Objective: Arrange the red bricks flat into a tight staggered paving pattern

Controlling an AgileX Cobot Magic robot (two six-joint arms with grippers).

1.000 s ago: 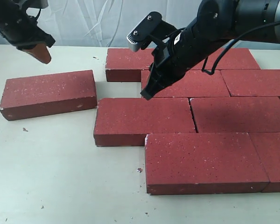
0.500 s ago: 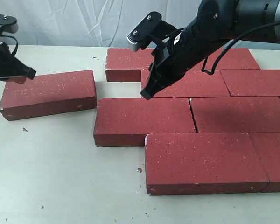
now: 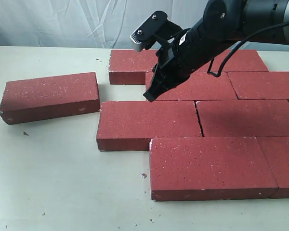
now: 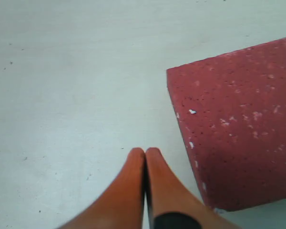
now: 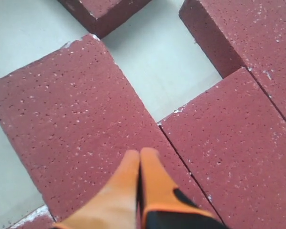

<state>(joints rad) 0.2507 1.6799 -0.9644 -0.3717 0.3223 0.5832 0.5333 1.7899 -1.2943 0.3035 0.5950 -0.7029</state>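
I am holding my right gripper (image 5: 140, 156) pressed together above the packed red bricks (image 3: 207, 166) — my left gripper (image 4: 145, 155), likewise closed and empty, is hovering beside the loose brick (image 3: 50, 96) lying apart.

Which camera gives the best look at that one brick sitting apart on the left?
The exterior view: the lone brick shows whole, top and front face. The left wrist view shows only one end of it, beside the left gripper. The right wrist view doesn't clearly show it.
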